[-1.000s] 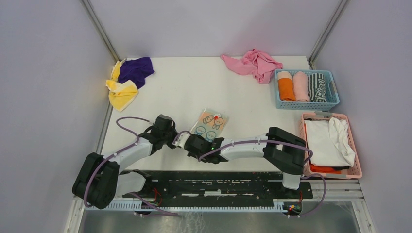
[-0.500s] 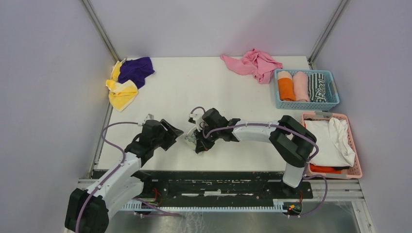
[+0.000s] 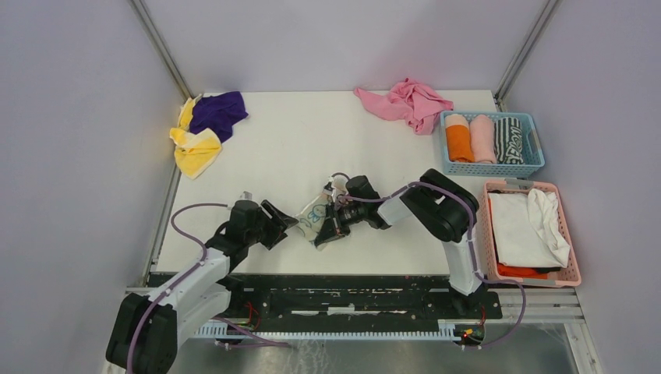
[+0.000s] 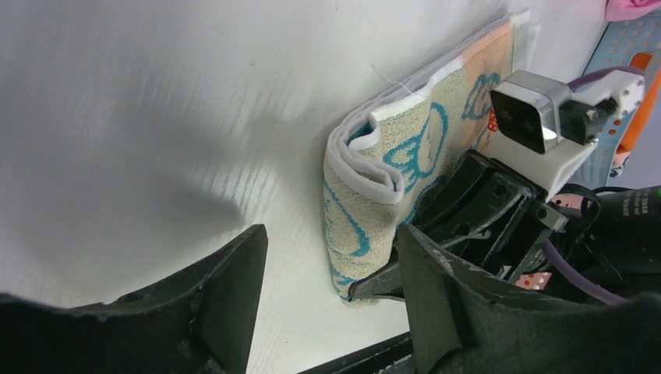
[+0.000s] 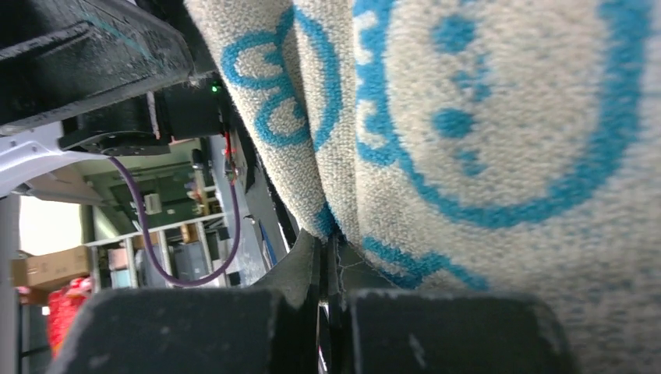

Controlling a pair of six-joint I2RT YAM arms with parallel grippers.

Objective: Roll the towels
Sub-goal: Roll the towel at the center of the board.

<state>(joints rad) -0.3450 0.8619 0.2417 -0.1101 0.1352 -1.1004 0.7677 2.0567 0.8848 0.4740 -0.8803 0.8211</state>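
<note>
While the patterned towel (image 3: 314,218) lies folded on the desk (image 3: 265,148) near its front edge, the right gripper (image 3: 329,230) seems to be clamped on the towel's right-hand fold, with its fingers pressed together. The left gripper (image 4: 331,234) hovers just beside the towel's left side, with its fingers apart.

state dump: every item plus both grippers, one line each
patterned towel: folded in layers, on the table, not rolled
right gripper: shut on the patterned towel's edge
left gripper: open, holding nothing, beside the towel
pink towel: crumpled, unrolled
yellow and purple towels: crumpled heap
blue basket: holds three rolled towels
pink basket: holds loose white cloths
</note>
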